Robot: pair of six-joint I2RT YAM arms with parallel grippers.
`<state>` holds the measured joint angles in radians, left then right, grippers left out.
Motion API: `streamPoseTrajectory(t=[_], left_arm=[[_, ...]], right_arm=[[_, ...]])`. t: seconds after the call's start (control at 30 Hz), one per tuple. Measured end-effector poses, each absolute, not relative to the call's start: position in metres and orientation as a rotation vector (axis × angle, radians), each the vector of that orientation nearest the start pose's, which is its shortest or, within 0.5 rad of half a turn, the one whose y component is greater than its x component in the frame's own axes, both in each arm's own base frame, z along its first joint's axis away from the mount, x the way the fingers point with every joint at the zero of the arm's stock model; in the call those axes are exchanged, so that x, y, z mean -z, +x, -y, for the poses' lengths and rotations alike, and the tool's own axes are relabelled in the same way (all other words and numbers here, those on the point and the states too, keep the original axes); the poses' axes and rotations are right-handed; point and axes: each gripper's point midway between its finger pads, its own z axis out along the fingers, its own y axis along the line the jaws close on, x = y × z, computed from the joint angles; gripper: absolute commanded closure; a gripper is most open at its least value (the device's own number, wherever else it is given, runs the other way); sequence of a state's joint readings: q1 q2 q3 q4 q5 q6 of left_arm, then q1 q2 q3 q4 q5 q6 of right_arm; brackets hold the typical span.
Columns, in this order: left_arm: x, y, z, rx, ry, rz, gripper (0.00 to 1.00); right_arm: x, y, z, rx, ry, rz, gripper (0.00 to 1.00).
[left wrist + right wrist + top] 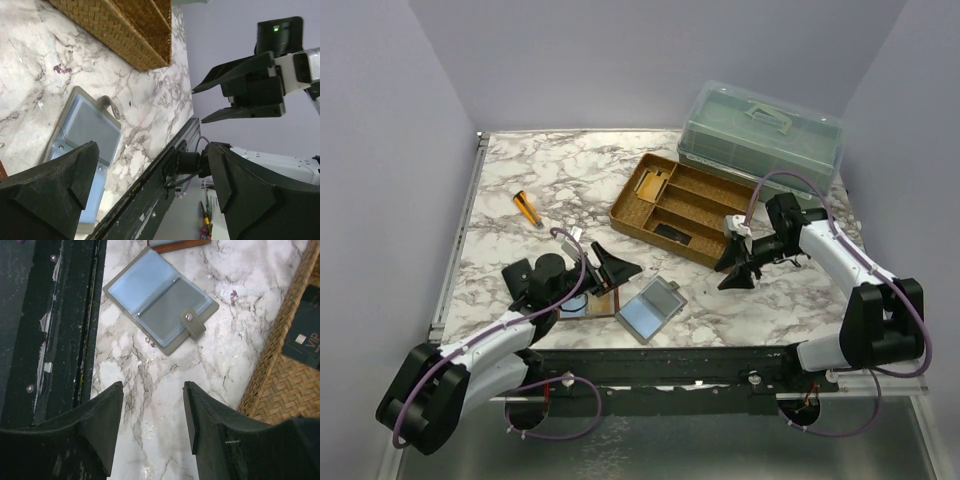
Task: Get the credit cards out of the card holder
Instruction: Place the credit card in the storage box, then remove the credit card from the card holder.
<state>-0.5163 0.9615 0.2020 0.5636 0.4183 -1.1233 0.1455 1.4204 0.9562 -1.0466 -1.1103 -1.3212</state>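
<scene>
Marble table (570, 170): wicker tray (632, 190) at 1 o'clock from centre, one black card (305, 340) lying in it, so I judge at least one card is already out. I can't tell how many remain. Blue-grey folder (650, 310) at 6 o'clock is my target. The card holder (600, 304) lies open at 6 o'clock, close to my left pincer (610, 262), just at its 5 o'clock. That pincer is spread wide and empty. My right pincer (732, 275) is at the holder's 2 o'clock, well apart from it, jaws apart and holding nothing. No card is gripped, so the pulling is left to do.

Card holder (180, 244) in upper middle
</scene>
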Motion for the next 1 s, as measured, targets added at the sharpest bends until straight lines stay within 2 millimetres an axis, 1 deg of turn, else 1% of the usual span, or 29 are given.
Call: streamPoseTrajectory(t=[0.13,0.27,0.4,0.5,0.67,0.77,0.9,1.0], left_arm=[[-0.139,0.203,0.247,1.504,-0.246,-2.076,0.01],[-0.139,0.193,0.259,1.490,-0.179,-2.134,0.01],[-0.144,0.183,0.265,1.423,-0.108,-2.166,0.02],[-0.145,0.180,0.264,1.387,-0.088,-2.165,0.03],[-0.134,0.170,0.264,1.325,-0.067,-2.219,0.07],[-0.125,0.160,0.266,1.288,-0.047,-2.267,0.10],[-0.118,0.151,0.266,1.246,-0.051,-2.301,0.12],[-0.115,0.146,0.267,1.212,-0.071,-2.317,0.16]], right_arm=[[-0.145,0.203,-0.173,-1.076,-1.544,-1.558,0.39],[-0.155,0.200,-0.174,-1.051,-1.551,-1.503,0.38],[-0.156,0.197,-0.176,-1.062,-1.546,-1.484,0.36],[-0.158,0.196,-0.177,-1.069,-1.545,-1.465,0.34],[-0.163,0.191,-0.181,-1.104,-1.541,-1.419,0.30],[-0.164,0.185,-0.185,-1.133,-1.551,-1.394,0.30],[-0.164,0.172,-0.197,-1.176,-1.606,-1.355,0.29],[-0.164,0.165,-0.204,-1.189,-1.644,-1.342,0.29]])
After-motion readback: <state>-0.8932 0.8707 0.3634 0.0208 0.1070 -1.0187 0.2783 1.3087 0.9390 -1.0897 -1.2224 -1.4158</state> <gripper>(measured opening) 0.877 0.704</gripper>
